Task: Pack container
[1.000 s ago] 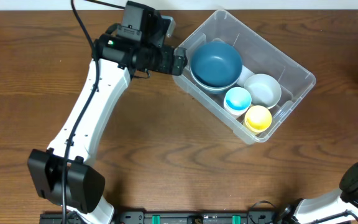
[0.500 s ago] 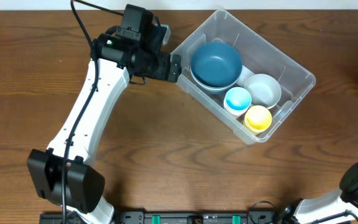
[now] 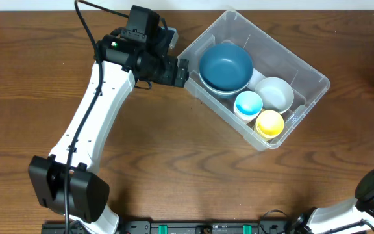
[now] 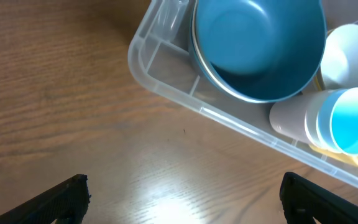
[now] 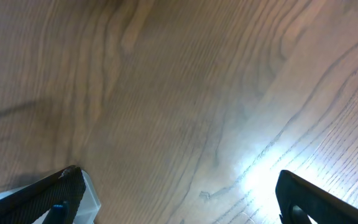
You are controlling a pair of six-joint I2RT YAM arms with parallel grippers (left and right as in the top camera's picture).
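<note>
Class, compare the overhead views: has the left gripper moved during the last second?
Yes. The left gripper has backed slightly left, away from the container.

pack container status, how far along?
Done: dark blue bowl, white bowl, light blue cup and yellow cup sit inside the container. In hand: nothing; left gripper hangs open beside the container's corner, right gripper open over the table. Left: nothing clearly unpacked shows; looks nearly finished, likely just retracting arms.
</note>
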